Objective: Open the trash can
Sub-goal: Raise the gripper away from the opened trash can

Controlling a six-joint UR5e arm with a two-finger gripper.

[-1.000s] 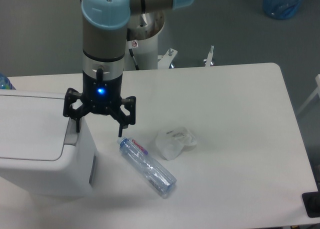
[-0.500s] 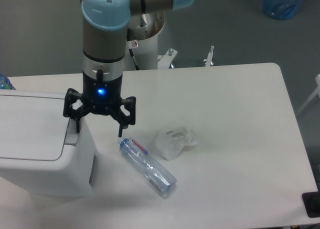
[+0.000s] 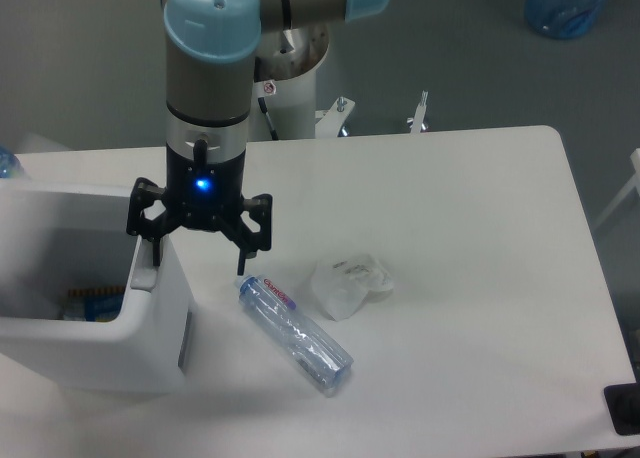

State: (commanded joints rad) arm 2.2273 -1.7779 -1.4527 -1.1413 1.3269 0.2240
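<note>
1. The fingers [image 3: 153,246] are spreading wide apart, grasping nothing between them; a blue light is glowing on the body above them.
2. The left one is reaching down onto the gray button [image 3: 143,276] at the right rim of the trash can [image 3: 150,343], and appears to be touching it, though the exact contact is hard to make out. The right one [image 3: 243,253] is hanging in the air high above the surface, well clear of the bottle [image 3: 296,334].
3. The trash can is sitting at the left edge of the surface [image 3: 480,278], partly cut off by the frame, directly below and to the left of the fingers. Its top is standing open, showing a shadowed inside with some small colored items at the bottom, too dim to identify. The lid itself cannot be made out.
4. The clear plastic bottle is lying on its side, slanting away from the trash can toward the lower right.
5. A crumpled clear wrapper [image 3: 348,281] is lying just beside the bottle, on its right.
</note>
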